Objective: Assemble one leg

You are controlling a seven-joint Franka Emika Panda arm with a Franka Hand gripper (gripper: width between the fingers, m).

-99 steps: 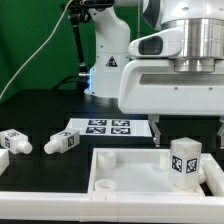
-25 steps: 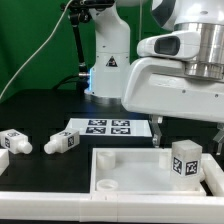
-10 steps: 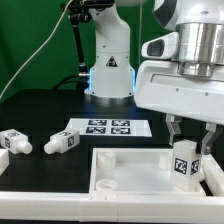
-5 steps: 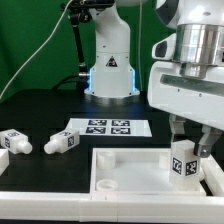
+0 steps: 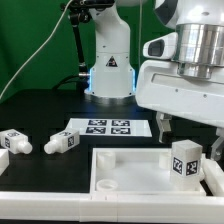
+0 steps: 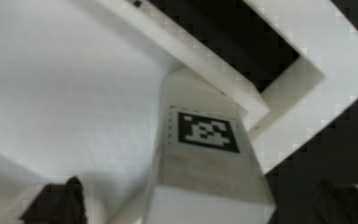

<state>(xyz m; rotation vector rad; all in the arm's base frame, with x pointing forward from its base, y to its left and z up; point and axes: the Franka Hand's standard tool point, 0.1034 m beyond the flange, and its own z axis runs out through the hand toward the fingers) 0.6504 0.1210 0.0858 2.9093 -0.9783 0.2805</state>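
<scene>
Trouble is likeliest from a tipped or half-seated part: the leg [image 5: 185,163] is seen standing upright in the corner of the white panel [image 5: 120,165] at the exterior view's right, and could be knocked askew by a careless descent. The gripper [image 5: 185,128] is parted above it, fingers clear, nothing held. Two spare legs [image 5: 38,142] are left well apart on the table

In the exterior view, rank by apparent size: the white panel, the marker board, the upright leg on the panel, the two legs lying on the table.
1. white panel
2. marker board
3. upright leg, though it is nearer the camera
4. two lying legs, which look alike
</scene>
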